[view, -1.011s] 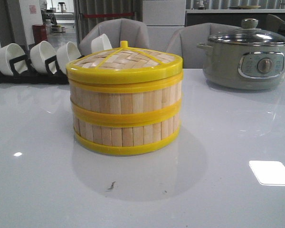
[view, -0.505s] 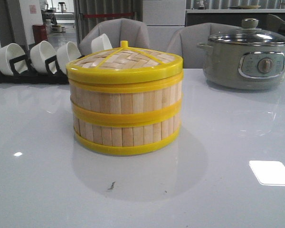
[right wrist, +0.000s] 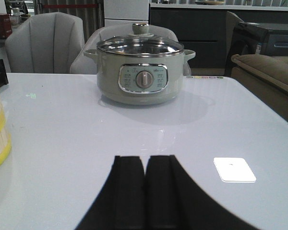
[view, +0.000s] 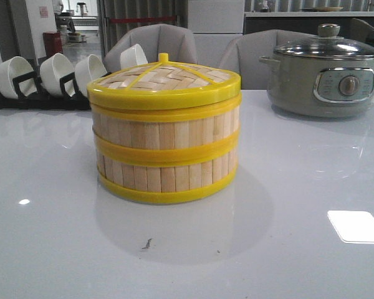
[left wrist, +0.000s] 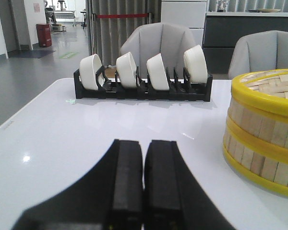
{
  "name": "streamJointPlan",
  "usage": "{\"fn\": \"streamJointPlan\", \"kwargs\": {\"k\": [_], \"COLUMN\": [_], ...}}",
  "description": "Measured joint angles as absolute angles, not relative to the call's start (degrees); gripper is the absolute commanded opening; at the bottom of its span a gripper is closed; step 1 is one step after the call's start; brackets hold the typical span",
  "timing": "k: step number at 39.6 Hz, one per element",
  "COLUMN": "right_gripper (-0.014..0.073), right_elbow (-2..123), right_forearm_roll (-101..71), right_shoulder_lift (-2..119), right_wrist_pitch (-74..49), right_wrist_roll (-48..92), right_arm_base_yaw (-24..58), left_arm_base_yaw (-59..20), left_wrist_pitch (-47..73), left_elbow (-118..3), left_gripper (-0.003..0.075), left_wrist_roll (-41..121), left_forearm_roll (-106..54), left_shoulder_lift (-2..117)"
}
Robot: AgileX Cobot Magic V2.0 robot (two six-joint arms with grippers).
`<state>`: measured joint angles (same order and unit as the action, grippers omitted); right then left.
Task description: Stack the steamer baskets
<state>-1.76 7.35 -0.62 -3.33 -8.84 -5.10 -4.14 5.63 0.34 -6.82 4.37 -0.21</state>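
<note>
two baskets (view: 164, 156) stacked one on the other, capped by woven lid (view: 164, 80), standing mid-table (view: 299, 187), nearer the robot than rack (view: 37, 96) of bowls (view: 56, 71) at far left. grey pot (view: 327, 78) with glass lid at far right, well apart from the stack. left gripper (left wrist: 143, 179) low over the table, fingers pressed together, holding nothing, stack off to one side. right gripper (right wrist: 144, 187) likewise closed and empty, facing the pot, edge of the stack just in view.
</note>
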Motion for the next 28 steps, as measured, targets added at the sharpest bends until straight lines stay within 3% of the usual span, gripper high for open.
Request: {"fn": "streamJointPlan", "kwargs": {"k": [12, 28], "right_gripper": [0.0055, 0.0055], "right_elbow": [-1.76, -1.76], "right_forearm_roll": [-2.9, -5.16], "right_shoulder_lift": [-0.62, -0.62], "right_wrist_pitch": [-1.68, -1.53], "right_wrist_roll": [4.55, 6.47], "right_arm_base_yaw": [-5.1, -5.1], "left_arm_base_yaw": [-4.14, -4.14], "left_wrist_pitch": [5.63, 5.63], "left_elbow": [0.34, 0.34], "left_gripper": [0.0086, 0.0086], "left_wrist_roll": [-6.82, -6.82], "left_forearm_roll": [4.37, 4.37], "left_shoulder_lift": [-0.21, -0.21]}}
